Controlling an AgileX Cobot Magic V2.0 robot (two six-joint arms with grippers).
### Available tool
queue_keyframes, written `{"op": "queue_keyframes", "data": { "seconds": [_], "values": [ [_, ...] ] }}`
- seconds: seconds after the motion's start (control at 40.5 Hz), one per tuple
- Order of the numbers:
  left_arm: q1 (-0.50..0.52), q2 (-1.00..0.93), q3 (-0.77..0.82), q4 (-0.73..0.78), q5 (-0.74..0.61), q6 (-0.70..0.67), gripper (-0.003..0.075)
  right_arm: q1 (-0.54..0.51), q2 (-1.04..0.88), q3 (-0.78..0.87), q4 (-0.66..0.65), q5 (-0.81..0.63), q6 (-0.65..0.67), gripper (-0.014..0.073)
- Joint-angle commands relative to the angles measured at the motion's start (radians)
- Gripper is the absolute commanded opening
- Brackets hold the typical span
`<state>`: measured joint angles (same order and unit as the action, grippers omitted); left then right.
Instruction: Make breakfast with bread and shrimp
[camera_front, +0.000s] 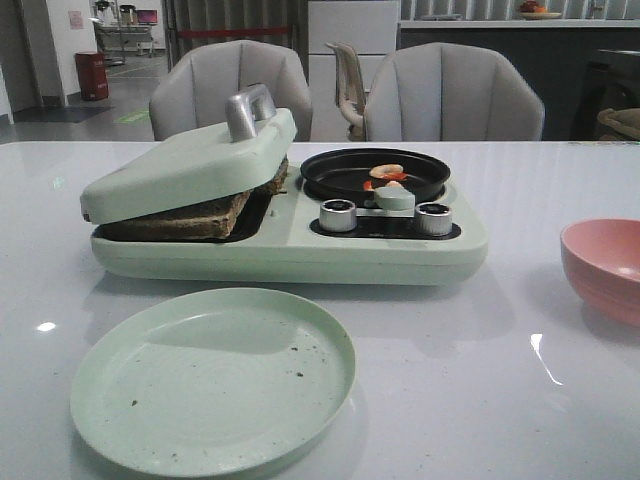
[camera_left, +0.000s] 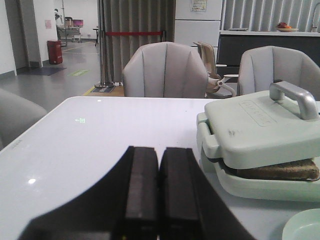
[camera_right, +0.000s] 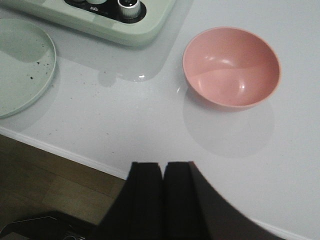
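Though lettering embossed on the lid (camera_left: 260, 125) seems unreadable, bread (camera_front: 190, 215) lies beneath.

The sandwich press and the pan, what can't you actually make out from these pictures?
- Bread: front and left wrist views show only a dark edge; the lid hides the rest, so the slice count is unclear.
- Shrimp: front view, too small to count, partly behind a pale knob.
- Pan: its near rim is partly hidden by the knob.
- Pink bowl: cut off by the front view's right edge.
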<state>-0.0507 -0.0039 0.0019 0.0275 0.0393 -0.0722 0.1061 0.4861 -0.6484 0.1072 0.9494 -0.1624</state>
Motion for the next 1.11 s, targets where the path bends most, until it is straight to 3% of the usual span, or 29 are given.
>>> {"op": "queue_keyframes", "data": {
  "seconds": [0.0, 0.742, 1.088],
  "values": [
    [-0.005, -0.023, 0.007, 0.001, -0.092, -0.010, 0.0101, -0.001, 0.004, -0.025, 0.008, -0.066, -0.001, 0.0043],
    [-0.005, -0.023, 0.007, 0.001, -0.092, -0.010, 0.0101, -0.012, -0.029, 0.001, 0.008, -0.086, -0.001, 0.0043],
    [-0.005, -0.023, 0.007, 0.001, -0.092, -0.010, 0.0101, -0.104, -0.330, 0.416, 0.048, -0.666, -0.002, 0.0043]
  ]
}}
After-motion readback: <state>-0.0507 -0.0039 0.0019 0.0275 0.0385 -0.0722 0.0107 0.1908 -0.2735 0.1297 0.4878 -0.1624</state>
